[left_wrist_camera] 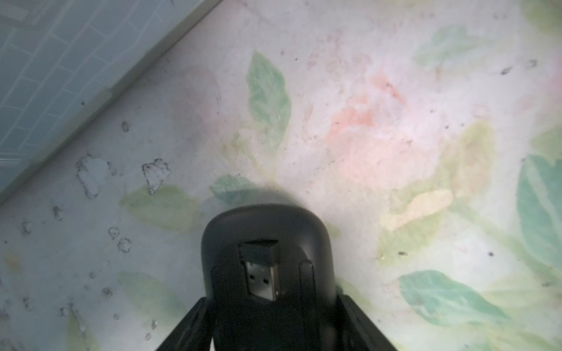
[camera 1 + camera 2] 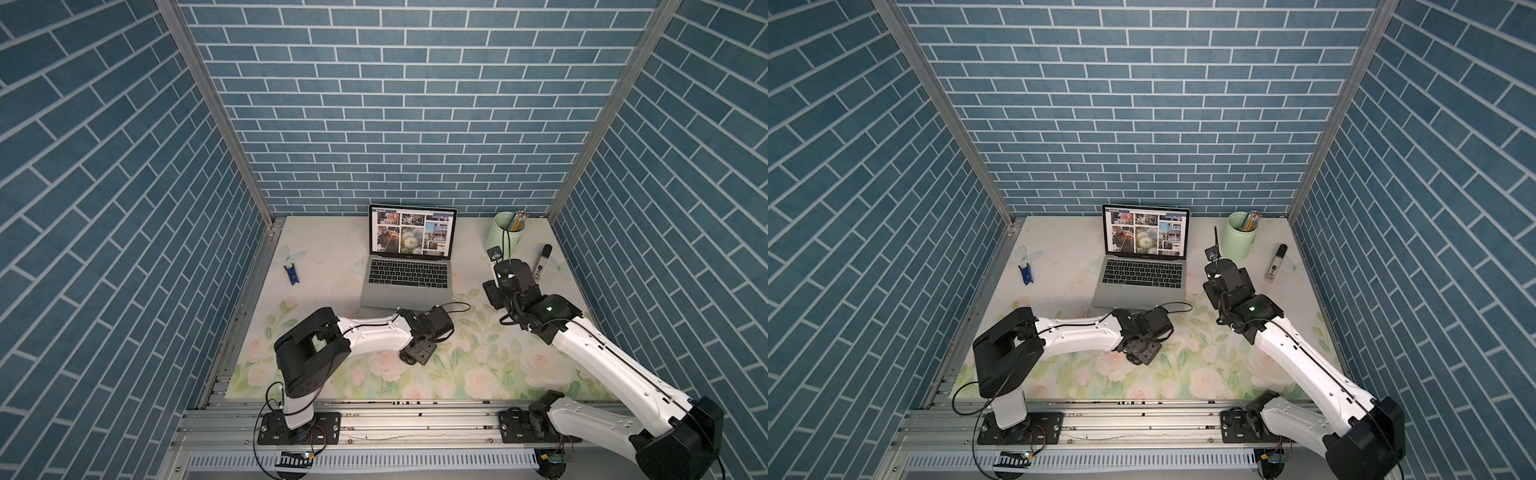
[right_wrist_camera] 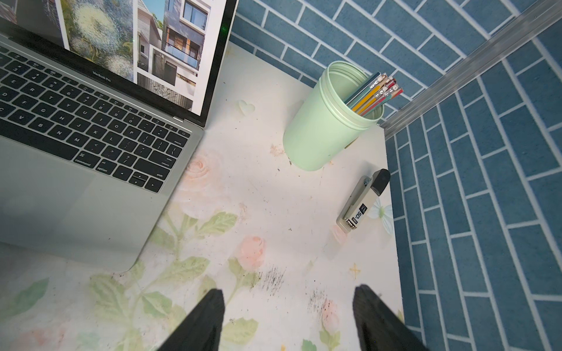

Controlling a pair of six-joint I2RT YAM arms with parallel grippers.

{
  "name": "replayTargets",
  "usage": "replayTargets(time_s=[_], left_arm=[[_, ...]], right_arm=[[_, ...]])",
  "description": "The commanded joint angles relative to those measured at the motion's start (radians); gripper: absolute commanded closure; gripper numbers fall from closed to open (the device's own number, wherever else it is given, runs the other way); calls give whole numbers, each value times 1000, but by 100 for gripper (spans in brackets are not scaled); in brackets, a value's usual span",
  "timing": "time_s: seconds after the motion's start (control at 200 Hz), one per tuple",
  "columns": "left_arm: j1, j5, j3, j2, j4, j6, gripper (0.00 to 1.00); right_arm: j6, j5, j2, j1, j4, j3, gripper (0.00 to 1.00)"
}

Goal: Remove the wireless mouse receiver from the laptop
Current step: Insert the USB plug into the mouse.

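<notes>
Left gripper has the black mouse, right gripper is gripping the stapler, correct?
One part is wrong: the right wrist view shows the right gripper open and empty, the stapler lying on the table beyond it. The left gripper does hold the black mouse.

My flowery table (image 3: 258, 188) has a green cup (image 3: 322, 130) with pencils (image 3: 375, 92) in it. A stapler (image 3: 360, 202) lies near it. A blue clip (image 2: 291, 275) lies well apart. My black mouse (image 1: 264, 226) shows its belly.
</notes>
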Motion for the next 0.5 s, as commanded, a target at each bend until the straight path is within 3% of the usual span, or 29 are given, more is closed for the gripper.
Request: replayTargets(time_s=[0.0, 0.495], left_arm=[[7, 37, -25, 17, 29, 49, 35], [7, 15, -3, 39, 141, 474, 44]], right_arm=[[22, -15, 7, -8, 7, 16, 30], [77, -22, -6, -93, -38, 7, 30]])
